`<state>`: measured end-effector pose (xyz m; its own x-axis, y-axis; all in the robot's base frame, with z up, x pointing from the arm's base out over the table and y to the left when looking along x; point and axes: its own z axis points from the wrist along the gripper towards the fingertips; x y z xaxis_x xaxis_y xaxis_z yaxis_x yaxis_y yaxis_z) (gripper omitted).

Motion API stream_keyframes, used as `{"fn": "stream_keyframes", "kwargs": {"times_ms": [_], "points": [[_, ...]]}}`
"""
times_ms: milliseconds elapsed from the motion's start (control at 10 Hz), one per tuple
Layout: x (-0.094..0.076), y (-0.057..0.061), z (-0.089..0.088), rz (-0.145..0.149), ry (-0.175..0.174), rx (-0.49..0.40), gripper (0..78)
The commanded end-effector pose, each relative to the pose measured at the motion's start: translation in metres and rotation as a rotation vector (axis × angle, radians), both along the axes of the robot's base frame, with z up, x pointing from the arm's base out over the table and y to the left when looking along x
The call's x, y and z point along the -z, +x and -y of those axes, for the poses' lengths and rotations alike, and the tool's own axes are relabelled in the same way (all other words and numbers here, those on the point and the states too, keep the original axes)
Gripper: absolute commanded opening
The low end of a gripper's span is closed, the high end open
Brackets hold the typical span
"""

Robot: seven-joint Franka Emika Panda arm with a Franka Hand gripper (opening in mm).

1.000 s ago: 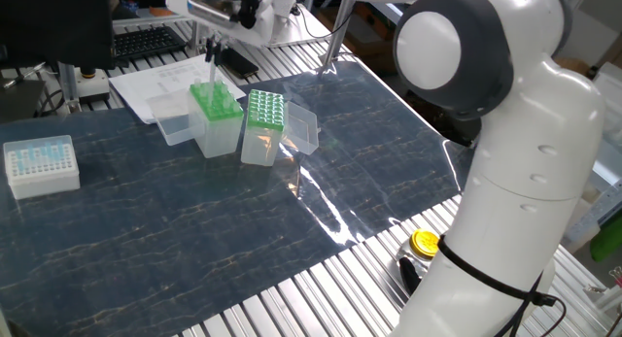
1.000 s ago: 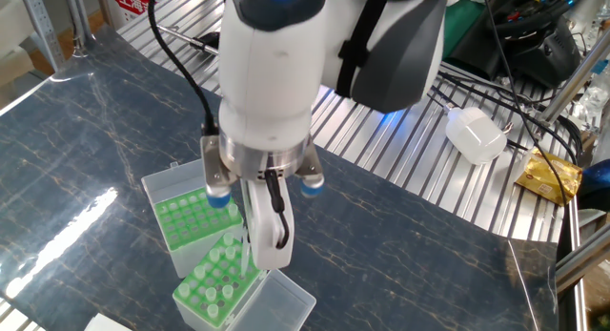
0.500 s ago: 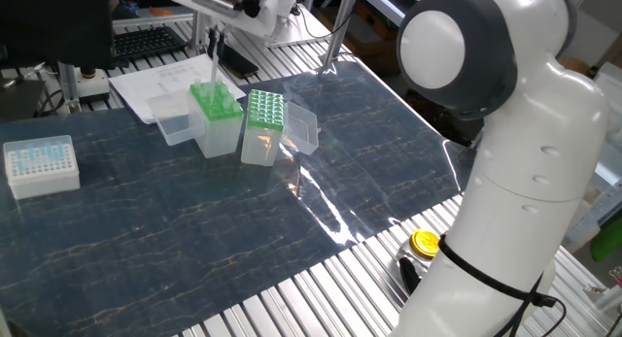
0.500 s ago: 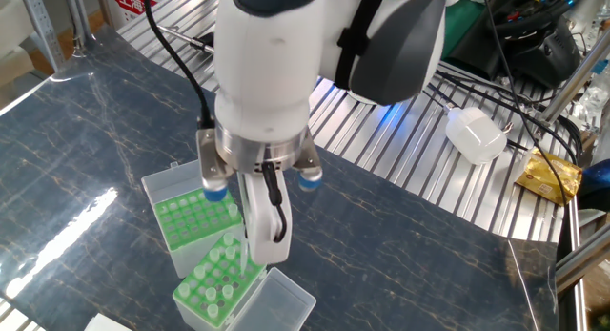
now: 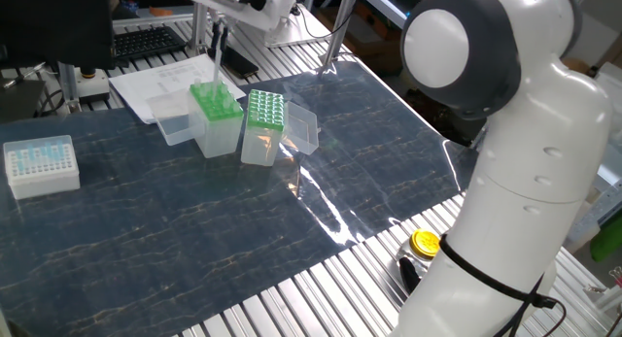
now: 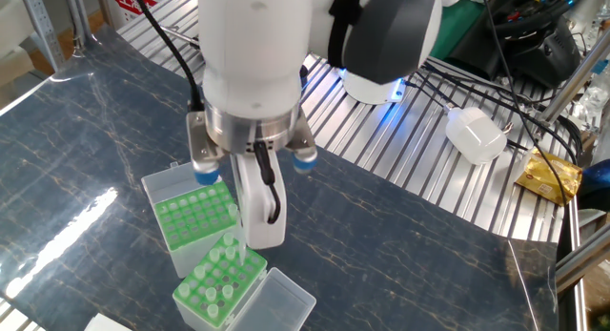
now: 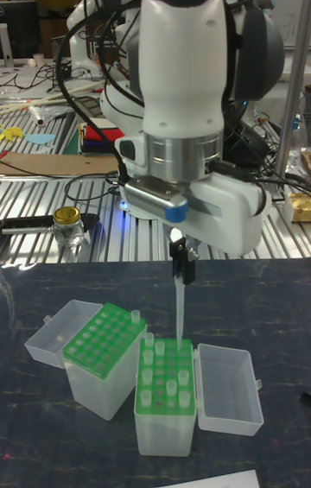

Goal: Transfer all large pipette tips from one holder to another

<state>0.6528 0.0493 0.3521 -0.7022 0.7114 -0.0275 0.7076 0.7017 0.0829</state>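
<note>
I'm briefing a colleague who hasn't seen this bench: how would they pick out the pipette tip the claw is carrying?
Find the white robot arm over the dark table, then its claw above the two green racks. The carried tip hangs upright from it over the rack with more upright tips; unlike the seated tips, it is raised clear of the holes.

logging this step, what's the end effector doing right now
End effector: shut on a large pipette tip, held upright above the nearer green rack.

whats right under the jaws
One large pipette tip hangs from the gripper, its point over the green rack of upright tips. Whether it touches the rack is unclear.
</note>
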Motion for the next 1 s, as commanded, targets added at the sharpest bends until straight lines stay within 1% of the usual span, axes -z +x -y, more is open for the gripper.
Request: {"fn": "stream_keyframes", "kwargs": {"times_ms": [100, 200, 300, 600, 700, 900, 1000], "points": [[-0.01, 0.002, 0.005, -0.007, -0.003, -0.045, 1.1], [-0.013, 0.003, 0.008, -0.013, -0.004, -0.064, 1.1], [-0.019, 0.002, 0.016, -0.024, -0.005, -0.121, 1.1], [-0.025, -0.002, 0.03, -0.035, -0.012, -0.226, 1.1], [-0.025, -0.002, 0.031, -0.036, -0.012, -0.237, 1.1], [-0.028, -0.005, 0.037, -0.036, -0.017, -0.291, 1.1], [-0.028, -0.005, 0.037, -0.035, -0.018, -0.299, 1.1]]}}
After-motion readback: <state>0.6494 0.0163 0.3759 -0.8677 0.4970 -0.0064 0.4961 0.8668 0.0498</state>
